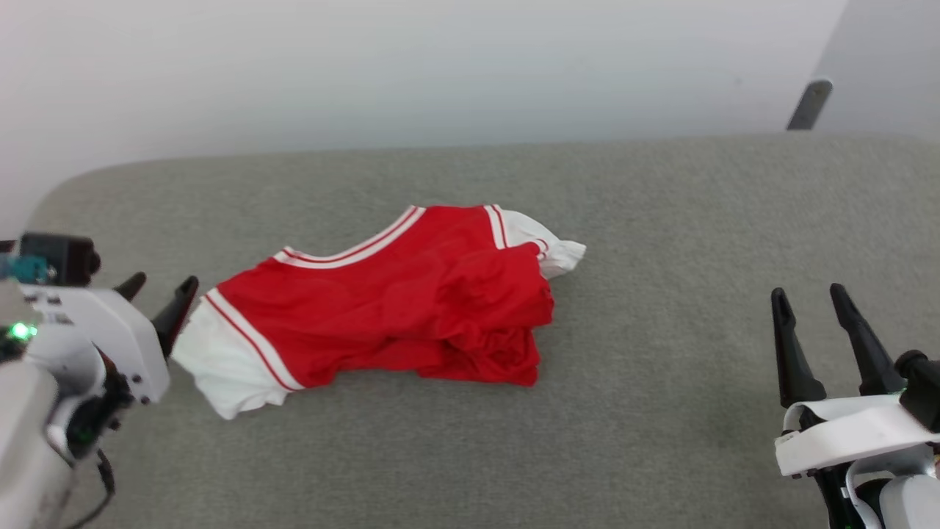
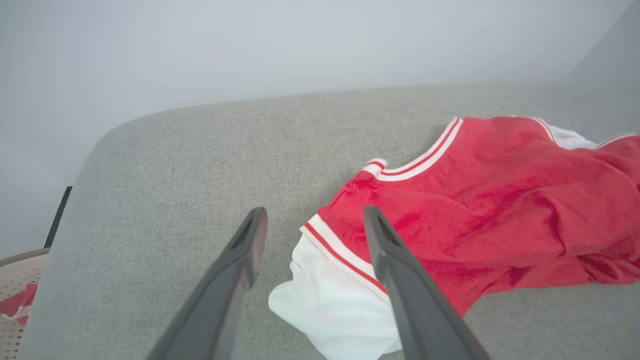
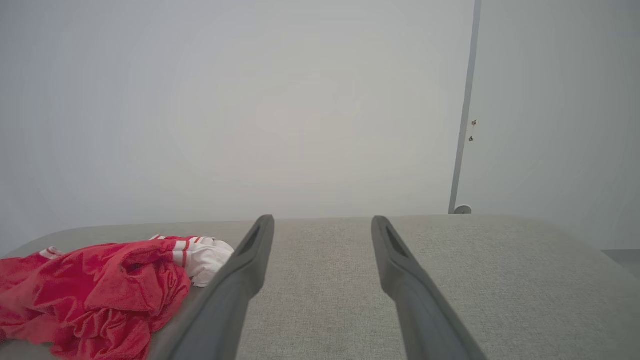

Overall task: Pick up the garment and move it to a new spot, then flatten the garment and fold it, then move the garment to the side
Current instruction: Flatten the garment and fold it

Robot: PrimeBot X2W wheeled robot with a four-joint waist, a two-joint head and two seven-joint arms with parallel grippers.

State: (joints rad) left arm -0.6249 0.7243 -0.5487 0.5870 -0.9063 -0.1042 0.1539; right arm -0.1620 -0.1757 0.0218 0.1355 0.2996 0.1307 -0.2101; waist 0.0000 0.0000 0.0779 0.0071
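Observation:
The garment, a red shirt with white sleeves and striped trim, lies crumpled on the grey padded surface near the middle. My left gripper is open just left of its white sleeve; in the left wrist view the garment lies ahead, its white sleeve in line with the gap between the spread fingers of the left gripper, nothing gripped. At the lower right my right gripper stands open and apart from the cloth. The right wrist view shows the garment at its lower left, beside the right gripper.
A pale wall rises behind the surface's far edge. A dark upright post stands at the back right. In the left wrist view a perforated basket with red cloth sits below the surface's left edge.

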